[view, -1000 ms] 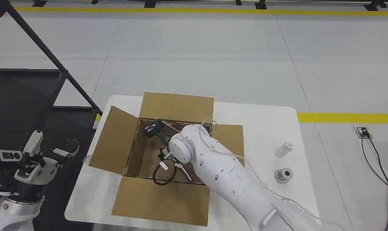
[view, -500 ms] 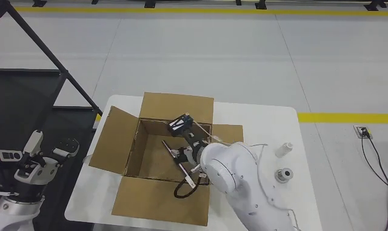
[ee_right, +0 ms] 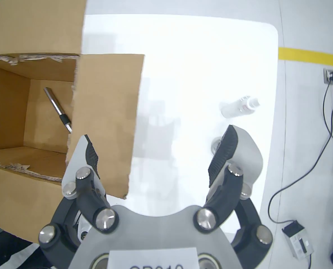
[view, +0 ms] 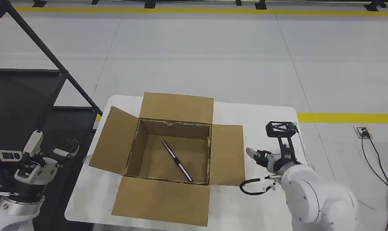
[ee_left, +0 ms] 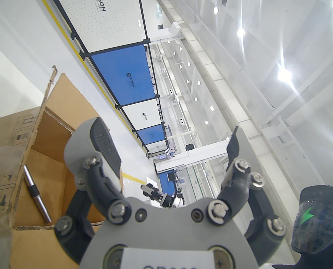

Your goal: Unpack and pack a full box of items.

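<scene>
Open cardboard box (view: 173, 152) in the middle of the white table (view: 260, 116), all four flaps folded outward; on its bare floor a thin metal rod (view: 176, 160) with a dark band, lying diagonally from far left toward near right.

To the right of the box, above the table, the right gripper (ee_right: 159, 137): fingers spread wide, nothing between them; just in front of it the box's right flap (ee_right: 107, 113), standing between the fingers and the box interior and hiding the near end of the rod in the right wrist view.

Further right on the table, a small white bottle (ee_right: 239, 107) standing upright; close by, nearer the gripper, a round metal piece (ee_right: 215, 144), half hidden behind one fingertip; kind not clear.

Off the left side of the table, the left gripper (ee_left: 166, 132): likewise spread wide and empty, tilted up toward the ceiling lights, the left side of the box low at the edge of its view.

Around the table: pale floor; a yellow line (view: 339, 117) to the right; a socket (view: 362, 131) on the floor just below that line; a dark frame (view: 60, 69) with a slanted bar to the left.
</scene>
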Motion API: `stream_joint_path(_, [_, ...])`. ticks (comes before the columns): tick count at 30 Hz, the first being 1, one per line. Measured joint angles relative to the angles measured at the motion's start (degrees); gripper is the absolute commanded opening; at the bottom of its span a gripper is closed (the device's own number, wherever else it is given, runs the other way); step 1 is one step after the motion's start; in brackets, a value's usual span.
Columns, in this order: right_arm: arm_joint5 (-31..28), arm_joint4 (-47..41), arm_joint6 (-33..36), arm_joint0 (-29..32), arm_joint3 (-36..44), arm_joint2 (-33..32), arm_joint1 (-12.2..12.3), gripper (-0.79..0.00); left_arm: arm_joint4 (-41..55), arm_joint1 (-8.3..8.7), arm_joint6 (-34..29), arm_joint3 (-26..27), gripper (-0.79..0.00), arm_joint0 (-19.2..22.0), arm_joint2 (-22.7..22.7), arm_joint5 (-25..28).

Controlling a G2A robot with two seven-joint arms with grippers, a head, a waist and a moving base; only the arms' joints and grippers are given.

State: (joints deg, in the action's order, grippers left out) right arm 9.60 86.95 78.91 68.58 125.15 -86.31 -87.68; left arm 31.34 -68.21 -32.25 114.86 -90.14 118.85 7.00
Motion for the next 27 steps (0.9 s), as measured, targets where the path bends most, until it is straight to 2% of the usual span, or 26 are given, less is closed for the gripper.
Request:
stream_joint_path(5, [0.8, -2.42, 0.83, 2.79, -2.36, -6.71, 0.45, 0.0, 0.0, 0.0, 0.0, 0.0, 0.0, 0.0, 0.0, 0.0])
stream_joint_path(9, [1.49, -4.33, -1.0, 3.65, -6.29, -10.4, 0.75, 0.0, 0.0, 0.0, 0.0, 0.0, 0.0, 0.0, 0.0, 0.0])
stream_joint_path(16, [2.55, -8.19, -2.09, 2.07, -16.58, -16.23, 1.43, 0.0, 0.0, 0.0, 0.0, 0.0, 0.0, 0.0, 0.0, 0.0])
stream_joint_path(23, [2.2, -11.31, -4.44, -0.33, -24.58, -18.17, 2.07, 0.0, 0.0, 0.0, 0.0, 0.0, 0.0, 0.0, 0.0, 0.0])
stream_joint_path(27, [2.1, -12.59, -5.33, -1.51, -27.99, -18.22, 2.37, -0.055, 0.0, 0.0, 0.0, 0.0, 0.0, 0.0, 0.0, 0.0])
